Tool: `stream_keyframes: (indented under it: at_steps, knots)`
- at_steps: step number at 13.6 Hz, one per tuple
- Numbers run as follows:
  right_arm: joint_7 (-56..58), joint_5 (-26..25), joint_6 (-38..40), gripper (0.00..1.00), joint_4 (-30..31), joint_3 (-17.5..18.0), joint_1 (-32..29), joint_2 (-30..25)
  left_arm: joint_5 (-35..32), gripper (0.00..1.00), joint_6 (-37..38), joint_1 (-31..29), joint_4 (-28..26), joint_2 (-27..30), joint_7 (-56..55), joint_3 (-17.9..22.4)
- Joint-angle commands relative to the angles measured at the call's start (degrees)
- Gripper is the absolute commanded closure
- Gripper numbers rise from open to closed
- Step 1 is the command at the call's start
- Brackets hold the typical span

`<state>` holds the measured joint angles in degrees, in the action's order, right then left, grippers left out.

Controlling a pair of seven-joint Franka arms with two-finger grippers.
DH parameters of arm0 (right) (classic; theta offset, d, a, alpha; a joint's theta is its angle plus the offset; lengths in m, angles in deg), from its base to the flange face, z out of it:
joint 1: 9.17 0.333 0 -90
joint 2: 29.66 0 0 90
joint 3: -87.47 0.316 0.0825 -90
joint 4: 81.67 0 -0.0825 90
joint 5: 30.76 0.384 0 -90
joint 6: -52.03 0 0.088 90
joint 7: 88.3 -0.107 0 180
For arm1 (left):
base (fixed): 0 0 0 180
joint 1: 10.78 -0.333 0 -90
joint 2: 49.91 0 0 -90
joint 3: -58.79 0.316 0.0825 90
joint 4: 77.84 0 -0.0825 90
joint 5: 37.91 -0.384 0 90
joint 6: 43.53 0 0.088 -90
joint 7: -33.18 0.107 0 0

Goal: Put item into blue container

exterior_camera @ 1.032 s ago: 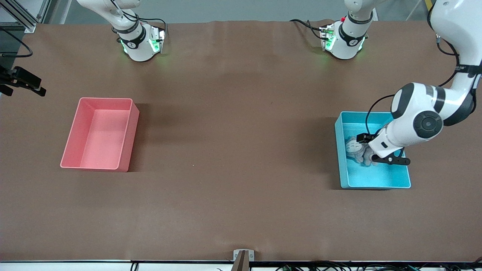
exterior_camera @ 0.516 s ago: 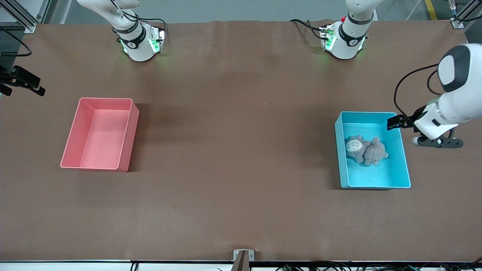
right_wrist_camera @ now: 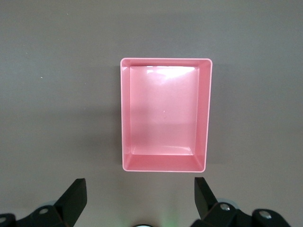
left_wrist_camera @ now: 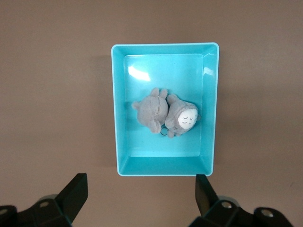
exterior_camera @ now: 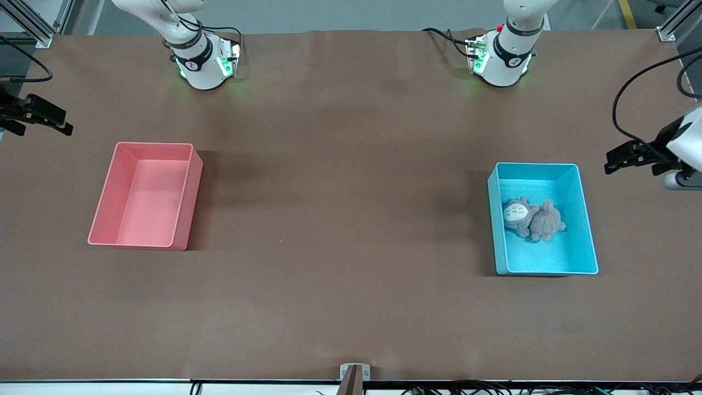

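Observation:
The blue container (exterior_camera: pixel 581 219) sits on the brown table toward the left arm's end and shows whole in the left wrist view (left_wrist_camera: pixel 119 118). Two grey plush toys, one with a pale face, lie inside it on its floor (left_wrist_camera: pixel 165 116). My left gripper (left_wrist_camera: pixel 141 191) hangs open and holds nothing, high over the table beside the container. Its wrist shows at the edge of the front view. My right gripper (right_wrist_camera: pixel 140 191) is open and holds nothing, and waits high over the table beside the pink bin.
A pink bin (exterior_camera: pixel 181 208) of the same size stands with nothing in it toward the right arm's end (right_wrist_camera: pixel 124 118). Both arm bases (exterior_camera: pixel 204 63) stand along the table edge farthest from the front camera. A small bracket (exterior_camera: pixel 354 373) sits at the nearest edge.
My left gripper has lifted off the plush toys in the blue container and swung out toward the left arm's end of the table. The toys stay in the container.

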<state>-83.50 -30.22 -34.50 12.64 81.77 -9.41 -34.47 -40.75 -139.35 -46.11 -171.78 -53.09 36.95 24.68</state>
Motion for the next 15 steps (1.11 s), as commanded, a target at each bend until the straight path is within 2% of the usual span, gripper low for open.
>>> stream_keyframes:
  at_steps: [1, 5, 6, 9, 11, 14, 15]
  knots:
    - [0.47, -0.37, -1.26, 0.00, 0.96, 0.08, 0.15, -0.81, 0.99, 0.00, 3.36, -0.26, 4.98, -0.16, -0.26, -0.07]
    - [0.91, -0.63, -1.88, 0.00, 0.96, 0.08, 0.15, -0.81, 1.25, 0.00, 4.06, 0.70, 7.72, -0.08, -1.75, 0.62]
    - [0.91, -0.63, -1.97, 0.00, 0.96, 0.08, 0.15, -0.81, 1.60, 0.00, 4.41, 3.49, 7.81, 0.01, -1.76, 3.24]
    - [1.43, -0.89, -2.15, 0.00, 0.87, 0.08, 0.32, -0.81, 3.01, 0.00, 5.21, 19.46, 7.46, 1.24, -1.84, 20.44]
    - [3.10, -0.90, -2.41, 0.00, 0.87, -0.01, -0.03, -0.81, 3.10, 0.00, 6.08, 28.61, 7.46, 1.50, -1.84, 29.68]
    - [2.76, -0.72, -1.89, 0.00, 0.96, -0.01, -0.03, -0.81, 3.10, 0.00, 6.53, 36.54, 7.37, 1.77, -1.93, 37.17]
    - [2.58, -0.46, -1.71, 0.00, 0.96, -0.01, -0.03, -0.81, 3.10, 0.00, 6.53, 37.00, 7.28, 2.12, -1.93, 37.63]
